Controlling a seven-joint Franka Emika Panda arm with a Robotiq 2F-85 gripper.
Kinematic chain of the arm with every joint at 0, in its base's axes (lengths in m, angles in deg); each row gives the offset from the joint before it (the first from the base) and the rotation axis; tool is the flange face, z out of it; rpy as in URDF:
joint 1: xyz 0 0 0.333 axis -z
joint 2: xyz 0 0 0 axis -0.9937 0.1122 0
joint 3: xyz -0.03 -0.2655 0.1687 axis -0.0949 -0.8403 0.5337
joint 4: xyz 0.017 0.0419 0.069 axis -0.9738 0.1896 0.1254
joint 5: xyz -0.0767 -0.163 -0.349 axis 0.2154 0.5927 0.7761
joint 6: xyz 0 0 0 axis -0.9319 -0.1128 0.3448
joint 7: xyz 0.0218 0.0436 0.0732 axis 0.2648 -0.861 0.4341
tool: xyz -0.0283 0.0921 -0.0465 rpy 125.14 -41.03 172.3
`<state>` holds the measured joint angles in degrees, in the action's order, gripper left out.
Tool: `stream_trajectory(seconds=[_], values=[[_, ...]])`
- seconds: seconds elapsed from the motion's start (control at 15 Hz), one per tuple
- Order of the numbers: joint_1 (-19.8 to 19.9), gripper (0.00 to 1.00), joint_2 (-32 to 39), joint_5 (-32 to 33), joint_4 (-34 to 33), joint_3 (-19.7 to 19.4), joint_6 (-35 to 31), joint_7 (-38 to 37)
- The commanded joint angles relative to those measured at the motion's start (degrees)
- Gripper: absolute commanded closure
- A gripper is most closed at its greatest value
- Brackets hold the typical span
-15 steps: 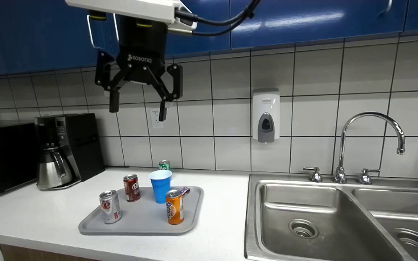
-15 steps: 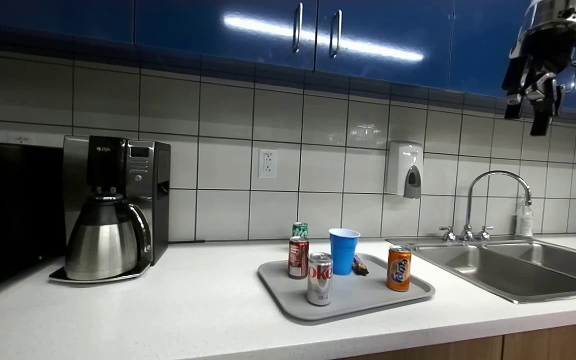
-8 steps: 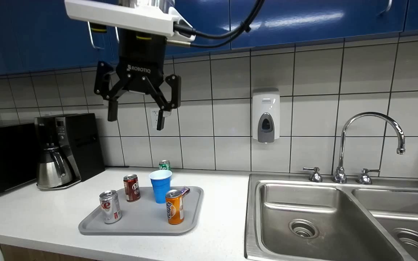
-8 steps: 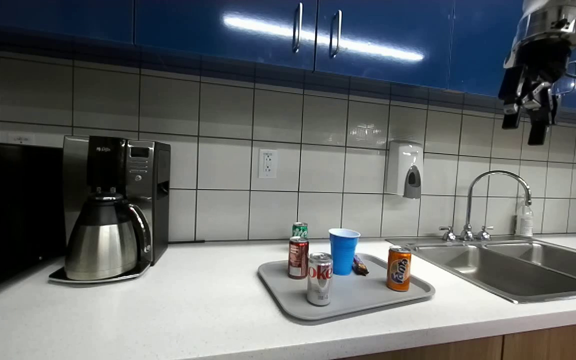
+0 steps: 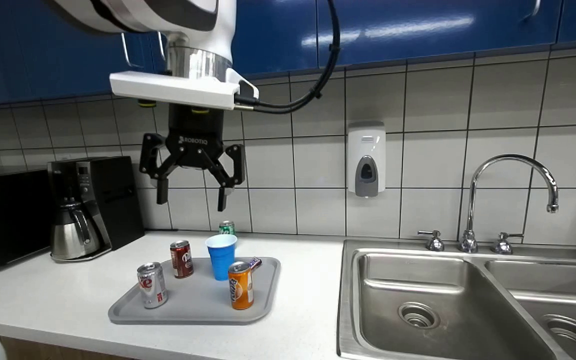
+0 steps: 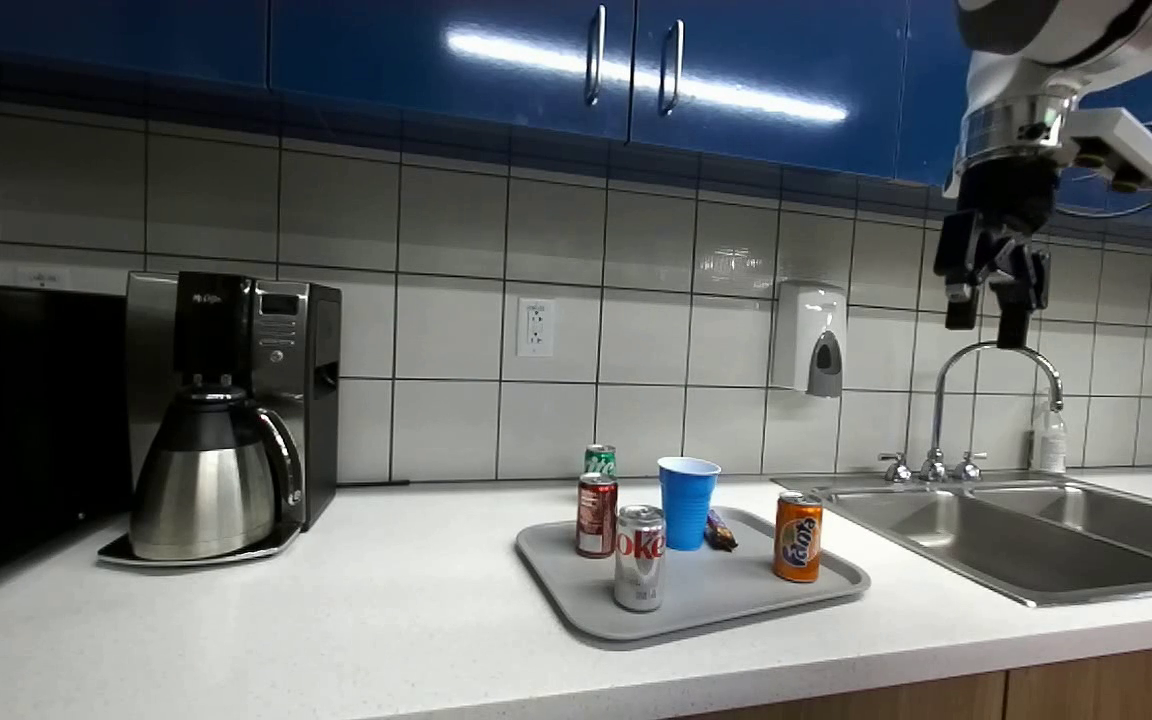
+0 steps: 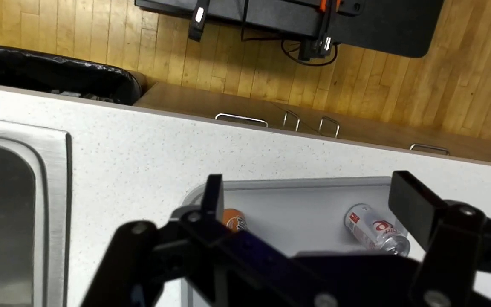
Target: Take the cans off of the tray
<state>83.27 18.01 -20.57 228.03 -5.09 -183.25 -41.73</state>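
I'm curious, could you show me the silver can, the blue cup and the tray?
Silver can (image 7: 373, 228), in the wrist view: its printed side.
Blue cup (image 6: 689, 505), in an exterior view: its outer wall.
Tray (image 5: 195, 300), in an exterior view: its bare grey surface.

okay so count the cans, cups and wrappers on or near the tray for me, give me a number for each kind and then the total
Cans: 4 (orange can, silver can, dark red can, green can)
Cups: 1 (blue cup)
Wrappers: 1 (wrapper)
Total: 6
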Motion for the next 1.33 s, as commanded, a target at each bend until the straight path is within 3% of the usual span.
stream_trajectory(seconds=[0.0,0.53,1.27], values=[[-0.26,0.00,6.78,-0.16,-0.33,1.28,-7.34,-0.35],[-1.42,0.00,19.95,-1.46,-0.34,2.54,-26.16,0.64],[-0.86,0.00,34.20,-2.27,-4.70,5.88,-34.37,-0.03]])
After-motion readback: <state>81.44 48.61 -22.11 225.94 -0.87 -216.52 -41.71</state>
